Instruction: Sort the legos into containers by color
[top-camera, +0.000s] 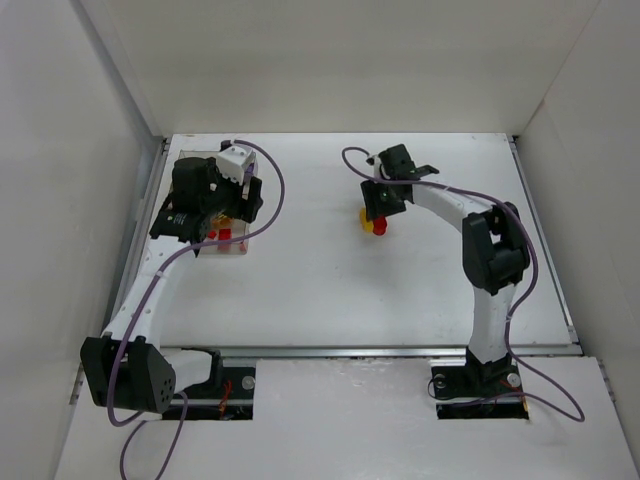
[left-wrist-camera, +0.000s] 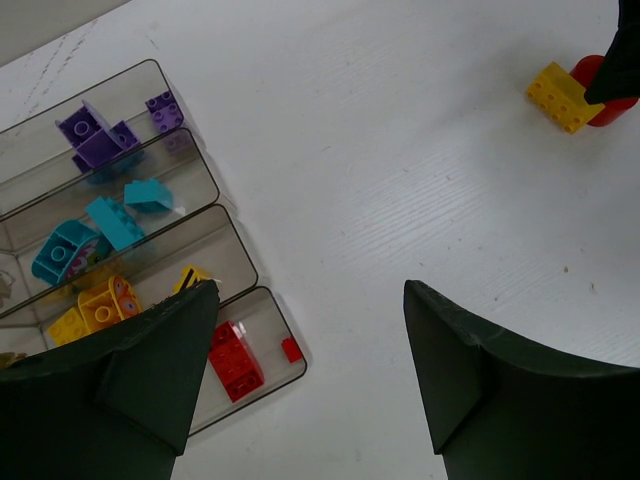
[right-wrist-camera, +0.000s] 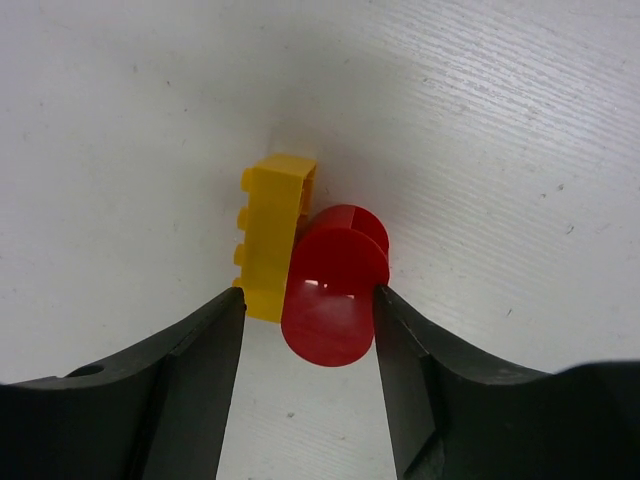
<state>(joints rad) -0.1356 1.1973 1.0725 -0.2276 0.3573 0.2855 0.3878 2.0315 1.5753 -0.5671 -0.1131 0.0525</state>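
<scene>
The right claw (right-wrist-camera: 309, 295) is down on the white surface (left-wrist-camera: 400, 150) with its two dark fingers open around the yellow-and-red lego pair (right-wrist-camera: 305, 270). One fingertip is beside the near end of the yellow brick (right-wrist-camera: 272, 235). The other fingertip is beside the red cylinder (right-wrist-camera: 335, 300) stuck to the brick's side. The pair rests on the surface near its middle, well apart from the tray (left-wrist-camera: 120, 90). The tray is a clear, smoky one with four narrow compartments side by side, and it sits at the far left under the left arm. The left claw (left-wrist-camera: 310, 290) hangs above the tray's near corner with its fingers spread wide and nothing between them. One finger covers part of the two nearest compartments. The first compartment holds purple bricks (left-wrist-camera: 97, 137), the next cyan bricks (left-wrist-camera: 110, 222), the third yellow pieces (left-wrist-camera: 100, 305) and the last red bricks (left-wrist-camera: 235, 360). A tiny red piece lies just beside the larger red block in that last compartment.
</scene>
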